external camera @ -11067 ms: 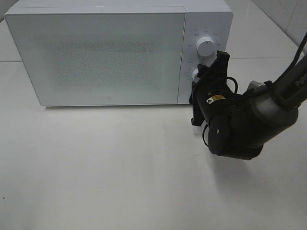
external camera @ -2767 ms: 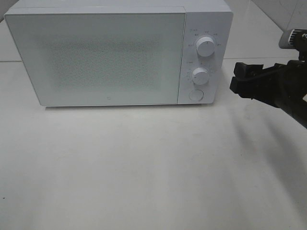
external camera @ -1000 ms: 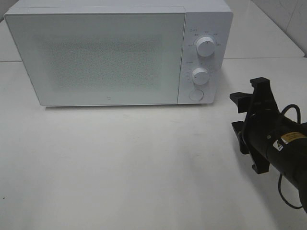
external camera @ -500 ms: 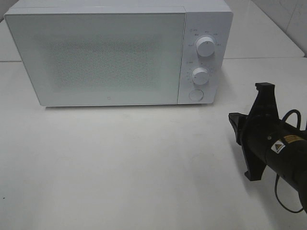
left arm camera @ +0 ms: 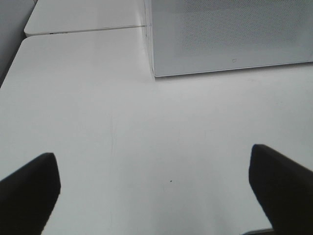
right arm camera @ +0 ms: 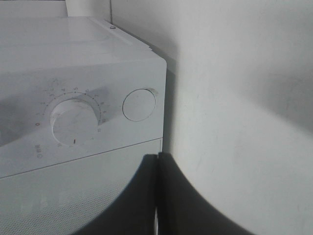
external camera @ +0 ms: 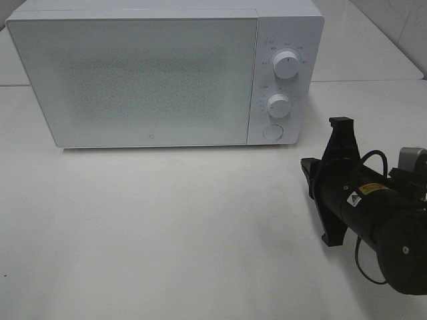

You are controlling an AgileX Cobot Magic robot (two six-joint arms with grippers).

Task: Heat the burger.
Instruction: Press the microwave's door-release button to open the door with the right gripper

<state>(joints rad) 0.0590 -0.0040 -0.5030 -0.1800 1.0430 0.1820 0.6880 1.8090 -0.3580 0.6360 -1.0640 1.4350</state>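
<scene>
The burger is out of view. The white microwave [external camera: 140, 80] stands at the back of the table with its door shut. Its panel has two knobs [external camera: 285, 65] and a round button [external camera: 271, 133]. My right gripper [external camera: 309, 168] is shut and empty. It hovers over the table to the front right of the microwave and points toward its lower right corner. In the right wrist view the closed fingertips [right arm camera: 157, 164] sit below the lower knob [right arm camera: 73, 120] and the button [right arm camera: 139, 104]. My left gripper [left arm camera: 154, 193] is open and empty over bare table, in front of the microwave's left corner [left arm camera: 154, 73].
The white table [external camera: 167, 227] spreads in front of the microwave. A seam between two tabletops [left arm camera: 83, 30] runs behind its left side. A tiled wall [external camera: 407, 20] shows at the far right.
My right gripper left the lower knob, swung out right, then came down to the table's right side. In the last half second it shifted a little left. The door stayed shut.
</scene>
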